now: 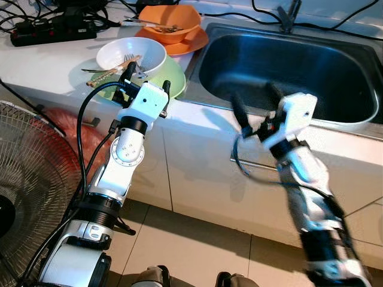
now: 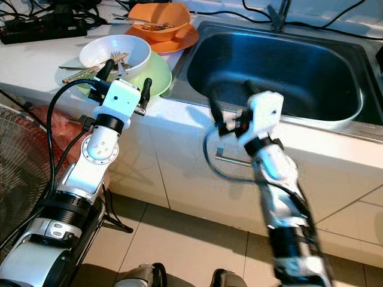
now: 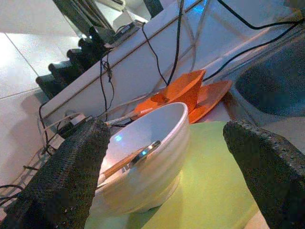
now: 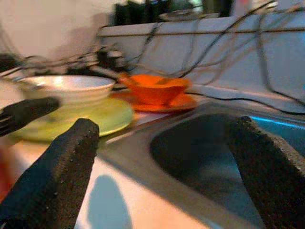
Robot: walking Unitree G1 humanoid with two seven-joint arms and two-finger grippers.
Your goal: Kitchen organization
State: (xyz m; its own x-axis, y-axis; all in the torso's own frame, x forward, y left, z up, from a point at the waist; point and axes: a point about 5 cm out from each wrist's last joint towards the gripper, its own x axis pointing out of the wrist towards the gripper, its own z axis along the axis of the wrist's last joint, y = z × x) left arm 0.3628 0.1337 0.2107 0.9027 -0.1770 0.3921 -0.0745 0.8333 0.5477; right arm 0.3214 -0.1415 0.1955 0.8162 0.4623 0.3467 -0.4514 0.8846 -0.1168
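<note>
Left gripper [image 1: 145, 75] at counter edge, fingers spread apart, holding nothing, tips just short of green plate [image 1: 170, 78]. Right gripper [image 1: 256, 106] raised before front rim of sink [image 1: 287, 69], fingers also apart, empty.

Count: two bowls, two plates, one sink. White bowl [image 1: 133, 55], ribbed outside, sits on green plate with fork and chopsticks [image 1: 114, 64] inside. Orange bowl [image 1: 170, 23], angular, sits on orange plate [image 1: 192, 40] behind, utensils in it. Both stacks on white counter [image 1: 48, 60] left of sink. Black power strip [image 1: 51, 30] at counter's back. Fan [image 1: 24, 191] on floor, left.
</note>
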